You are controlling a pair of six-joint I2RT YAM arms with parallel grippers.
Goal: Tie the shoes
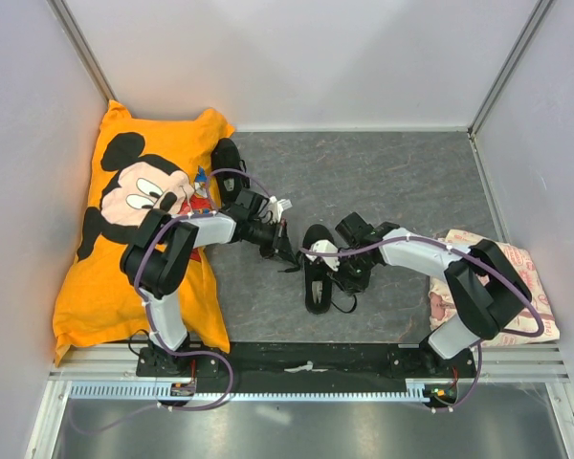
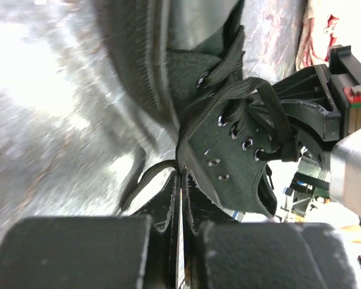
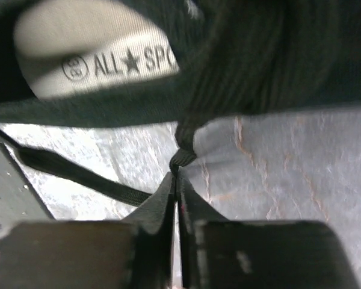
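Shoe [image 1: 316, 279] lies mid-mat [image 1: 402, 182], toe far, between the two grippers; second shoe [image 1: 228, 161] lies far left against the pillow [image 1: 100, 287]; left gripper [image 2: 180, 178] is pinched tight on a lace [image 2: 147, 174] at the shoe's left side; right gripper [image 3: 177, 176] is pinched tight on the other lace [image 3: 78, 174], near the insole label [image 3: 96, 60].

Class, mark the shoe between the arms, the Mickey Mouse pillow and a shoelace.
shoe [image 1: 316, 287], top view, dark insole.
Mickey Mouse pillow [image 1: 96, 296], top view, plain orange part.
shoelace [image 3: 78, 174], right wrist view, flat stretch over the floor.
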